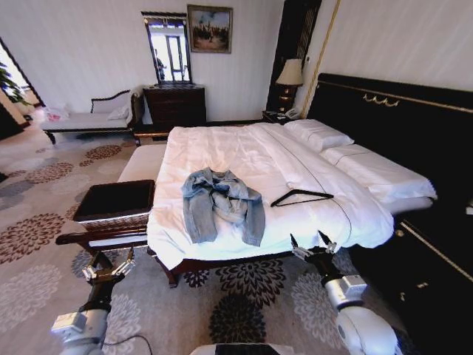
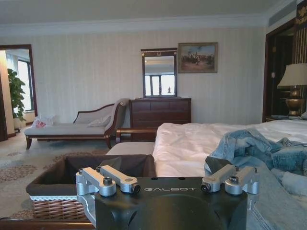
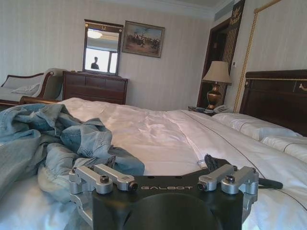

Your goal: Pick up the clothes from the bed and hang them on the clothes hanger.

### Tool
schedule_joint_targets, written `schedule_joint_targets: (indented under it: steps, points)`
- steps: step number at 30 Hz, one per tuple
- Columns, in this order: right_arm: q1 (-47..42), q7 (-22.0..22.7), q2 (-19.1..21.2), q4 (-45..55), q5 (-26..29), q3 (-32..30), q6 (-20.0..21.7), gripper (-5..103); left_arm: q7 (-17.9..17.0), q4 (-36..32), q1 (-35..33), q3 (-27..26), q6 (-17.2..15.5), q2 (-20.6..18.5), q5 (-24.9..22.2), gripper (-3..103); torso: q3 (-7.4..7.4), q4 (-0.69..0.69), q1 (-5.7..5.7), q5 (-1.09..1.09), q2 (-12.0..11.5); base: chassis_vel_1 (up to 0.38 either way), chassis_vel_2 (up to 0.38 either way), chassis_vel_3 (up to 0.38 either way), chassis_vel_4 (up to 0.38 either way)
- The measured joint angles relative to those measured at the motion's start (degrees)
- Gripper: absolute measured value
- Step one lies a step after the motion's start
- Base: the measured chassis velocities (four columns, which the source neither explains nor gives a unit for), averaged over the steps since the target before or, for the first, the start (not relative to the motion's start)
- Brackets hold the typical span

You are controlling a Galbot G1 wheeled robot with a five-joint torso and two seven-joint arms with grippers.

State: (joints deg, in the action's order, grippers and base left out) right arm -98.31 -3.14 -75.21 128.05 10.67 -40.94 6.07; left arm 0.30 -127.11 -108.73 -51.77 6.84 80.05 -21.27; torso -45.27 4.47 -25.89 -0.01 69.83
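Your left gripper [image 1: 109, 268] hovers low off the bed's [image 1: 222, 148] foot corner, fingers spread and empty. The denim jacket [image 1: 222, 201] lies crumpled on the sheet with the clothes hanger [image 1: 301, 197] flat just beside it. Your right gripper [image 1: 313, 245], also spread and empty, waits at the bed's edge, so nothing is picked up or hung yet.

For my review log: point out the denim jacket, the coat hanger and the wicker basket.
denim jacket [image 1: 222, 203]: head view, crumpled middle.
coat hanger [image 1: 314, 195]: head view, upper black bar.
wicker basket [image 2: 53, 207]: left wrist view, woven front wall.
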Motion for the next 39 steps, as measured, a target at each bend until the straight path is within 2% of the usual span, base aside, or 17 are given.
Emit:
schedule_joint_targets:
  steps: [39]
  points:
    - [-0.4, 0.1, 0.1, 0.0, -0.7, -0.1, -0.6, 100, 0.0, -0.5, -0.4, 0.1, 0.1, 0.3, -0.5, 99, 0.00, 0.00, 0.02, 0.01, 0.0, -0.120, 0.082, 0.121, -0.078]
